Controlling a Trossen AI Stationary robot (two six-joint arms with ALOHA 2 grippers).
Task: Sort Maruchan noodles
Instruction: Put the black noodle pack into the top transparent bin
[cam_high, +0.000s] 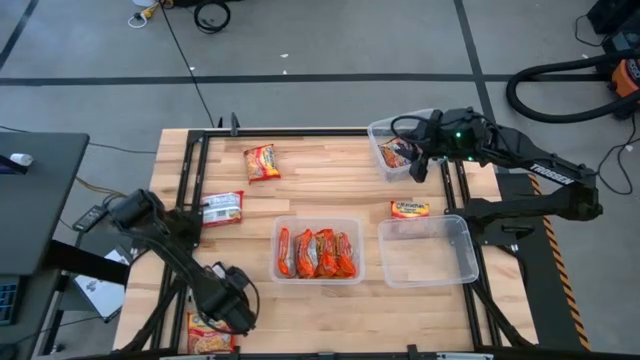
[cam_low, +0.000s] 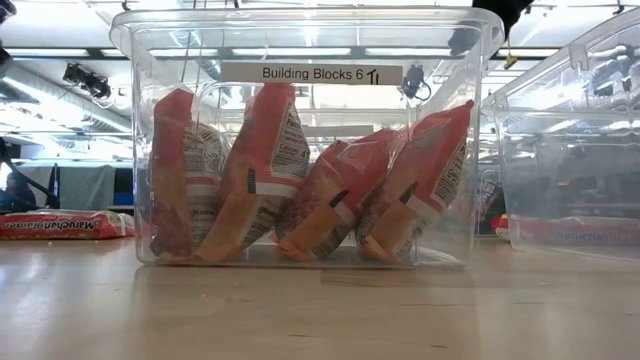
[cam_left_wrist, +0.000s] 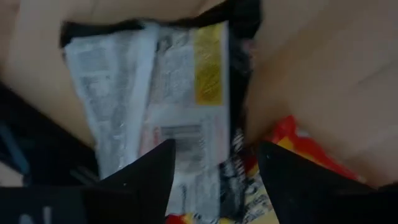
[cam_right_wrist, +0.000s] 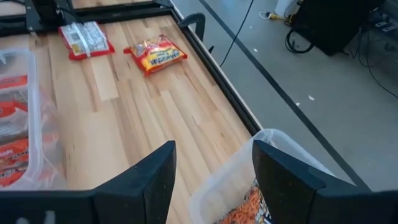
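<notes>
My left gripper (cam_high: 232, 308) hangs over the table's near left corner, open. In its wrist view the fingers stand on either side of a silver-white, dark-edged noodle packet (cam_left_wrist: 155, 93), with a yellow-red packet (cam_left_wrist: 292, 146) beside it. The yellow-red packet (cam_high: 210, 335) also shows in the high view at the near edge. My right gripper (cam_high: 420, 165) is open above the far right clear bin (cam_high: 375, 130), which holds an orange packet (cam_high: 398, 153). The middle bin (cam_high: 318, 222) holds several orange packets (cam_low: 300, 180) standing on edge. Three other loose packets lie flat on the wood: yellow-red (cam_high: 262, 162), silver-white and red (cam_high: 222, 208), and orange (cam_high: 410, 208). My left gripper (cam_left_wrist: 214, 162) has the silver-white packet's lower end (cam_left_wrist: 199, 155) between its open fingers, coming at it from above. Whether either finger touches the wrapper, I cannot tell. My right gripper touches nothing.
An empty clear bin (cam_high: 425, 250) sits near the right edge, next to the middle bin. A black metal frame (cam_high: 200, 135) runs along the table's far and side edges. Bare wood (cam_right_wrist: 143, 118) lies between the far packets and the bins. A black side table (cam_high: 40, 190) stands to the left.
</notes>
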